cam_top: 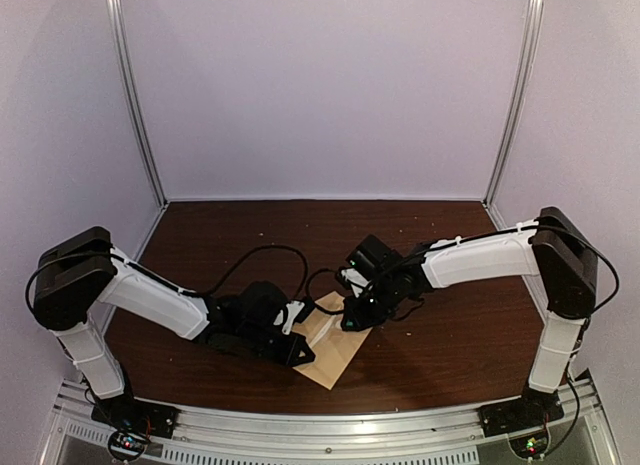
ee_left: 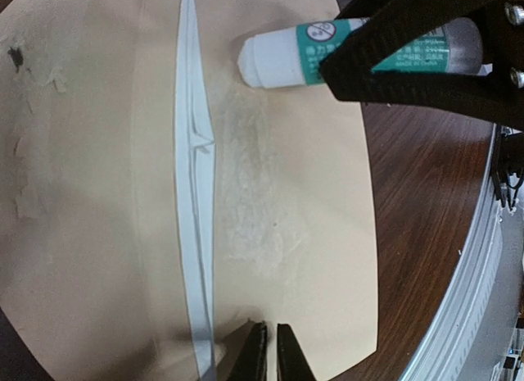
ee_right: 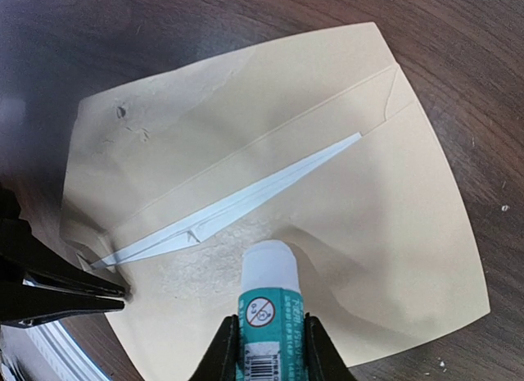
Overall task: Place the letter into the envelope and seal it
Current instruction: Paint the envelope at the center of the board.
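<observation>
The tan envelope (cam_top: 332, 353) lies flat on the dark wood table, flap open; it also shows in the left wrist view (ee_left: 311, 233) and the right wrist view (ee_right: 393, 201). The pale letter (ee_left: 196, 233) sits inside, only a thin sliver showing along the opening (ee_right: 246, 202). My right gripper (ee_right: 268, 330) is shut on a teal-labelled glue stick (ee_right: 268, 291), its white tip just above a dull smeared patch on the envelope beside the opening. My left gripper (ee_left: 270, 348) is shut, both tips resting on top of the envelope near its edge (ee_right: 119, 295).
The open flap has small torn patches (ee_right: 123, 115). A metal rail (ee_left: 471, 307) runs along the table's near edge, close to the envelope. Pale walls enclose the table on three sides. Black cables (cam_top: 275, 255) loop over the table between the arms.
</observation>
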Controlling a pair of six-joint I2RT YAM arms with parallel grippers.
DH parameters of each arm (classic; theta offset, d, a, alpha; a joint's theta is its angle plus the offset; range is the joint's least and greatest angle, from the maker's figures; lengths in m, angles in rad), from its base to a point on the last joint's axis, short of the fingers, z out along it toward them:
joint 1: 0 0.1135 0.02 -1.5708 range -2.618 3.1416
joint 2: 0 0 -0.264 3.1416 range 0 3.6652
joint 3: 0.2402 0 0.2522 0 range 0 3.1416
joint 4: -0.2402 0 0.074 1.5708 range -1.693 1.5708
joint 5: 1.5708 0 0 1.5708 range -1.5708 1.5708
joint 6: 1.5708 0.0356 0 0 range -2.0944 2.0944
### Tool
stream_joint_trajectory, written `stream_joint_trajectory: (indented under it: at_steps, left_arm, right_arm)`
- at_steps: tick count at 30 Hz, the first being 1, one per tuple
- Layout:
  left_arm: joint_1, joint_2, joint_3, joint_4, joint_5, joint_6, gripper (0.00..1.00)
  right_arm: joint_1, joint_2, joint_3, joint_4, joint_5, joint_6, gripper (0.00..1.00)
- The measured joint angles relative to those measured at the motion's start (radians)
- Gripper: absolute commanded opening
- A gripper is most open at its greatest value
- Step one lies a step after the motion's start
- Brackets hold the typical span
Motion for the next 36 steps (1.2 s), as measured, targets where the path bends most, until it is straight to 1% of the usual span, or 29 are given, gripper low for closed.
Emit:
stream_joint_trajectory:
  at_steps: [14, 36]
  left_arm:
    - [0.000, 0.000, -0.002, 0.004, 0.000, -0.001, 0.05]
    - [0.000, 0.001, -0.010, 0.023, -0.001, -0.008, 0.05]
  right_arm:
    - [0.003, 0.002, -0.010, 0.011, -0.039, -0.027, 0.00]
    - [0.101, 0.004, -0.011, 0.010, -0.094, -0.010, 0.00]
